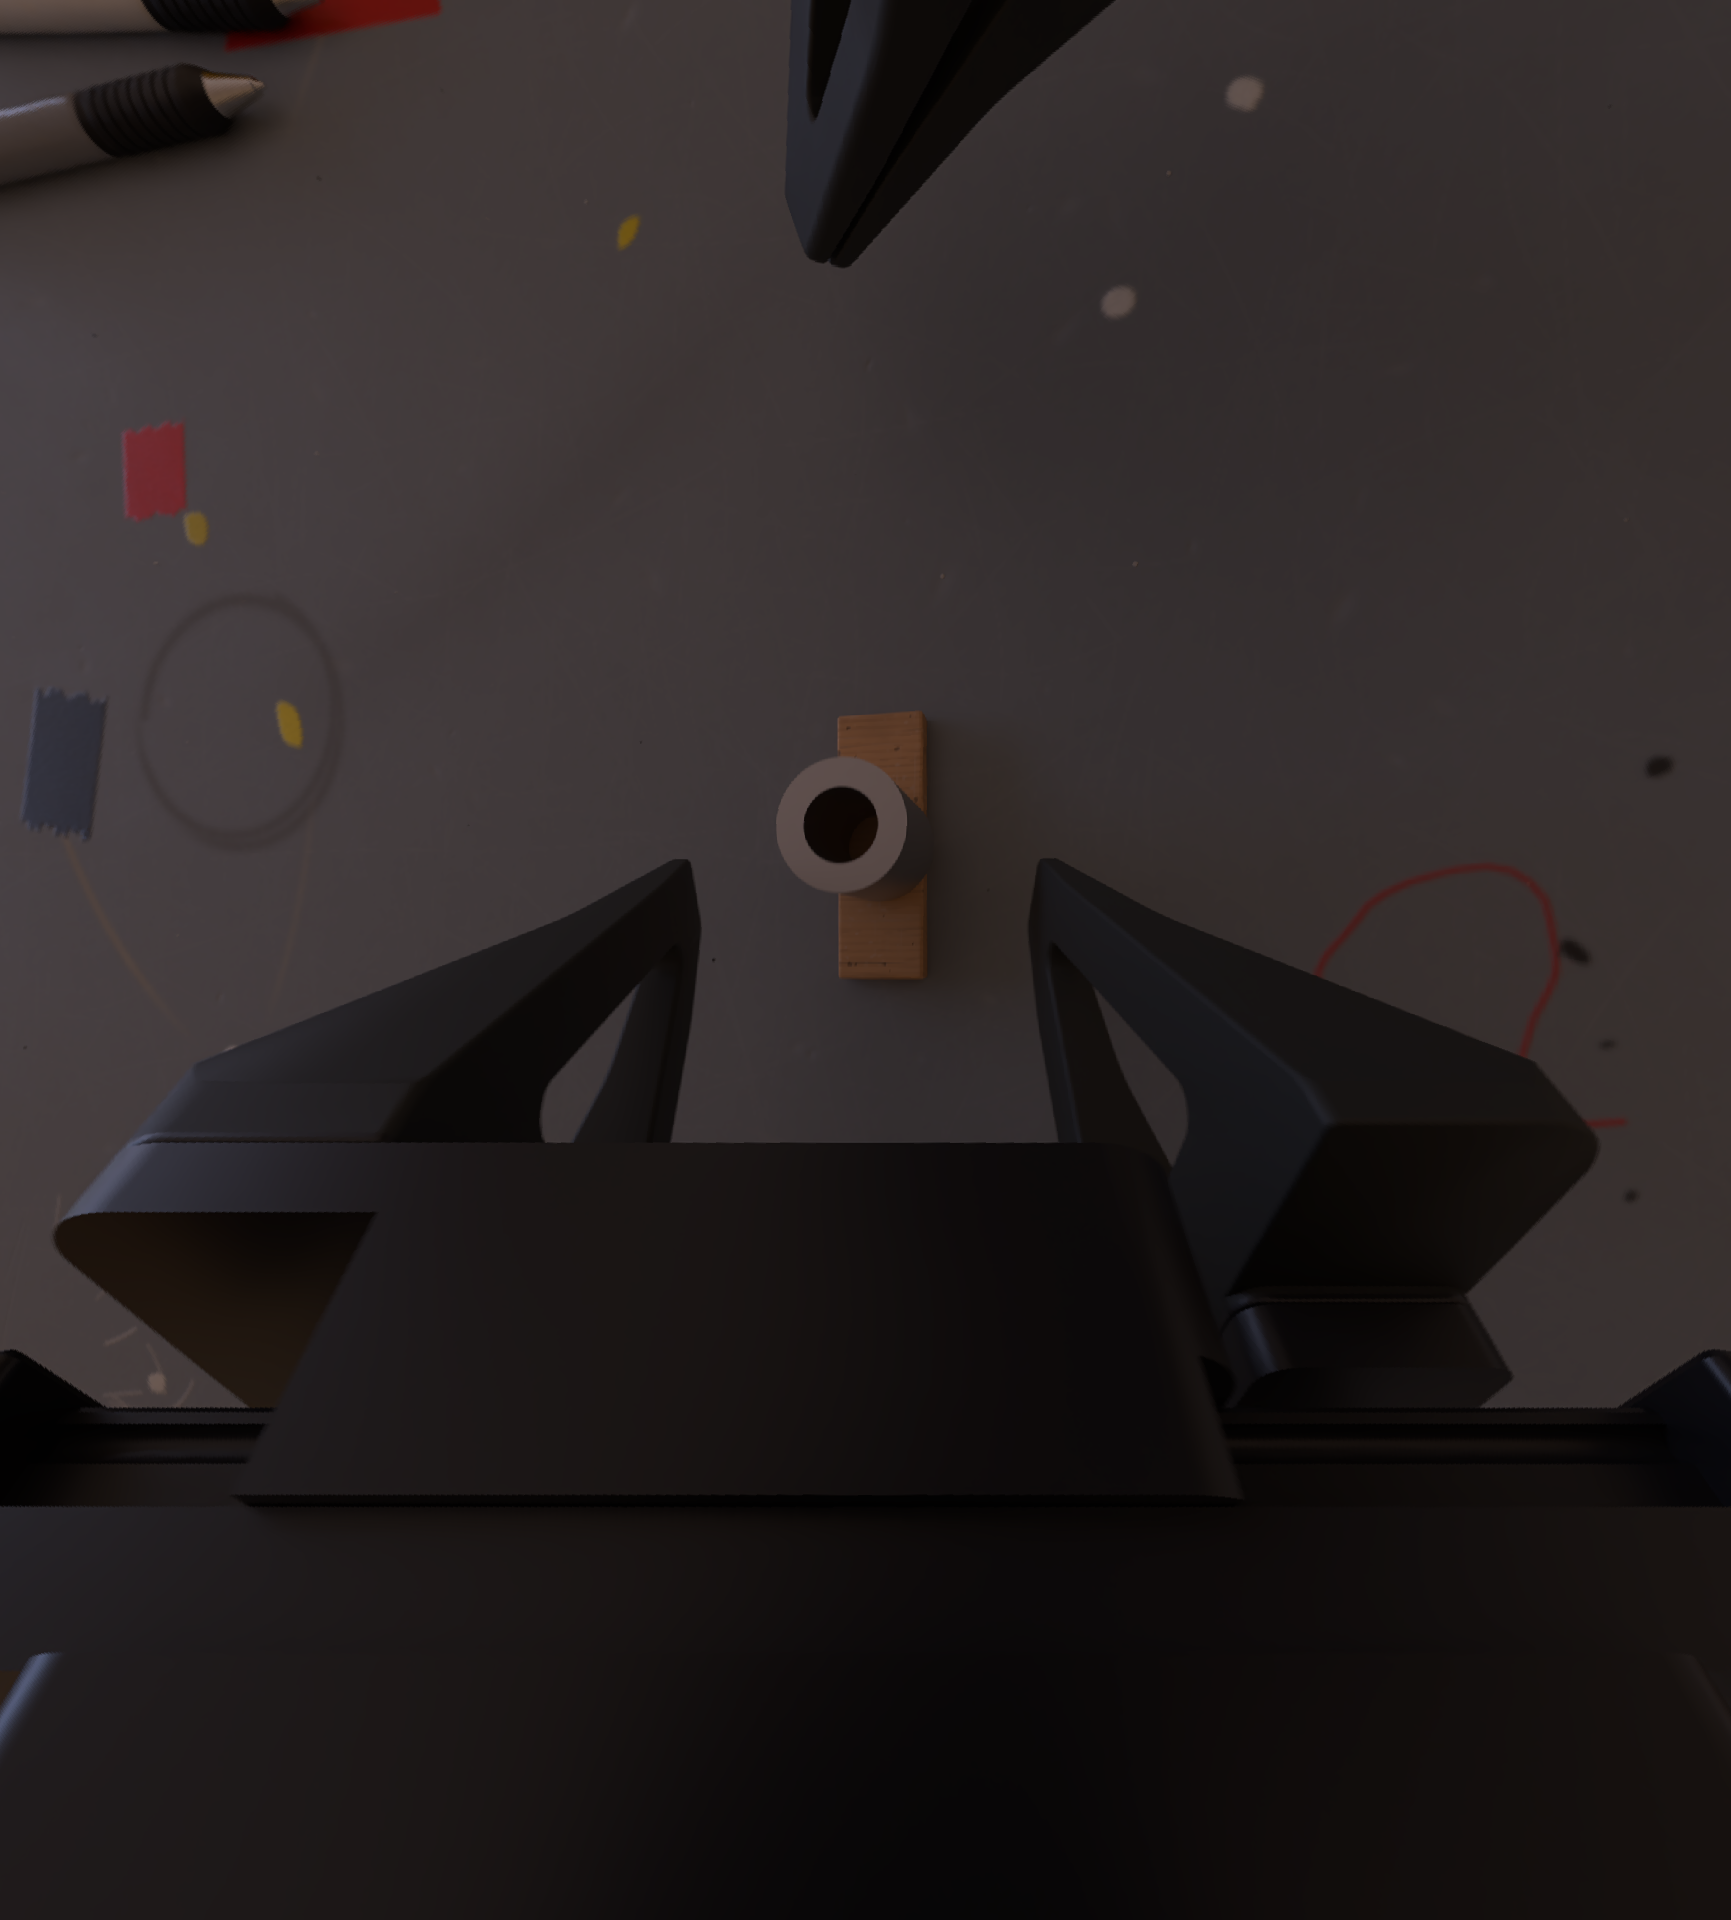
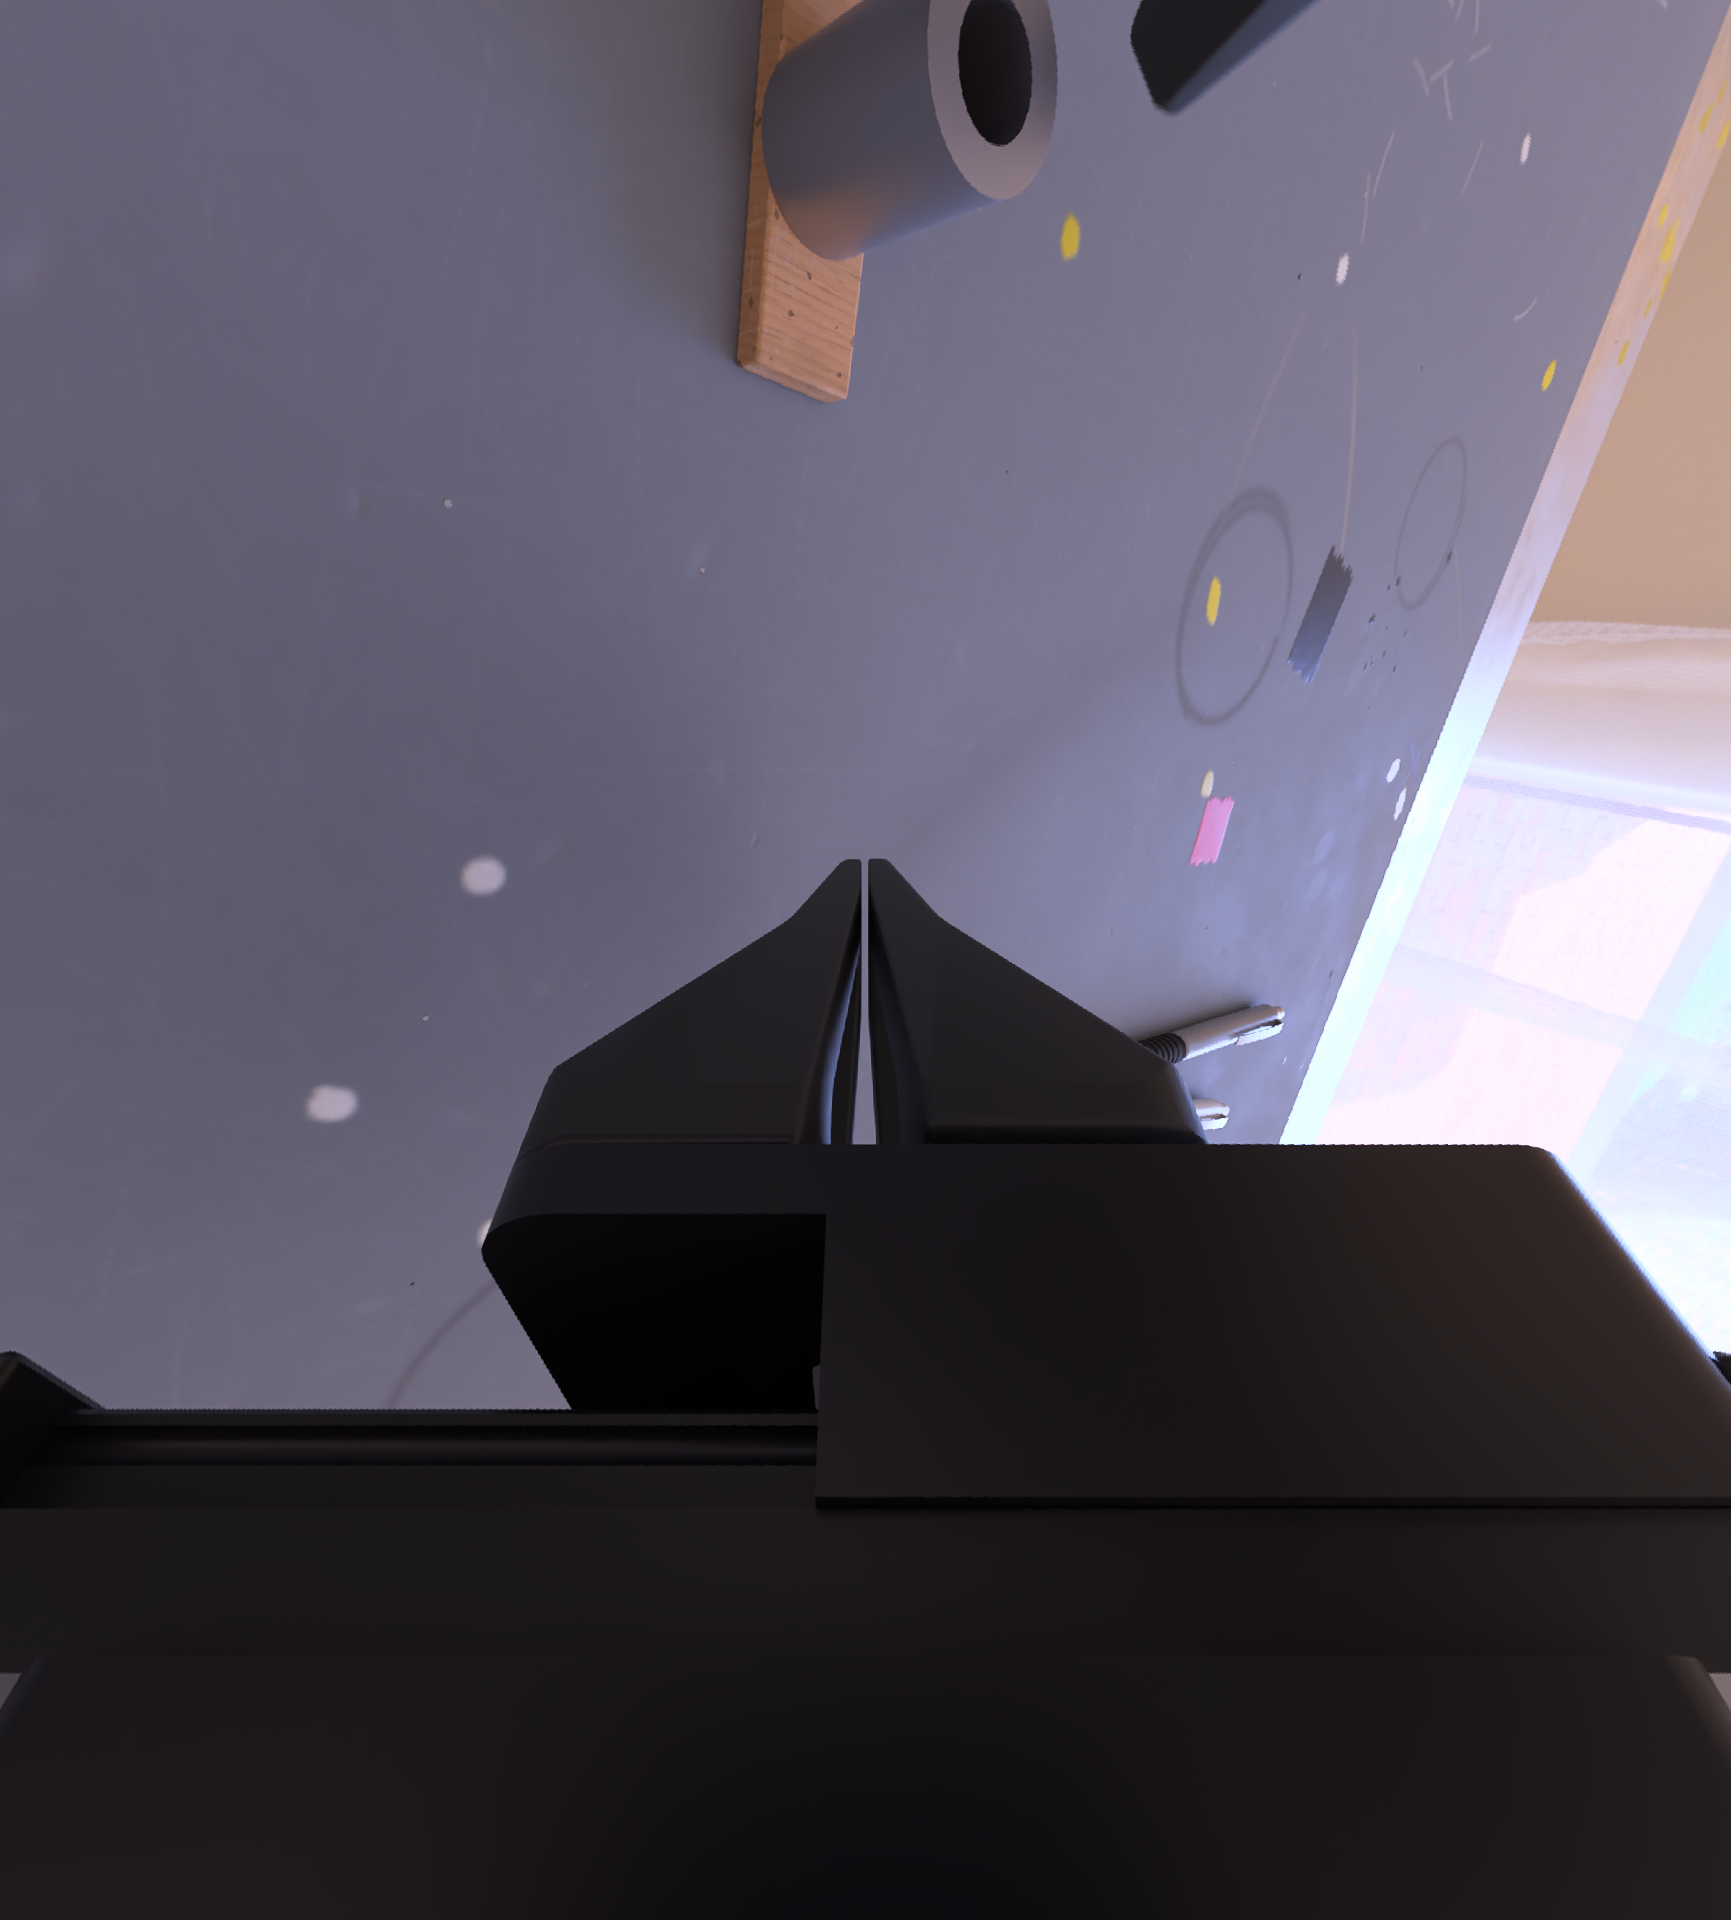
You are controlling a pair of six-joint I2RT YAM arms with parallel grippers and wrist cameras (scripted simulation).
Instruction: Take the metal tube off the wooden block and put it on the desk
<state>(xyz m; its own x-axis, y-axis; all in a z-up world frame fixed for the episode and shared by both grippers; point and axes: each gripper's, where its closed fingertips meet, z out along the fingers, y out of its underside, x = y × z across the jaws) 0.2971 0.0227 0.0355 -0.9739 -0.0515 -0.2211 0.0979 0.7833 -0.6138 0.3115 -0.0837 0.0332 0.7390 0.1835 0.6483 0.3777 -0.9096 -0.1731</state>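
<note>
With left jaws spread, metal tube (image 1: 841, 825) beyond them

From my left wrist, the metal tube (image 1: 842, 825) covers the middle of the wooden block (image 1: 882, 935), and its bore is too dark to see where it meets the wood. Two pens (image 1: 82, 130) run off the top-left edge. My right claw (image 1: 833, 244) is cut off at the top. From my right wrist, the tube (image 2: 902, 135) and block (image 2: 801, 312) are clipped by the top edge, and my own claw (image 2: 863, 864) hides most of the pens (image 2: 1219, 1034) on the table (image 2: 321, 623).
</note>
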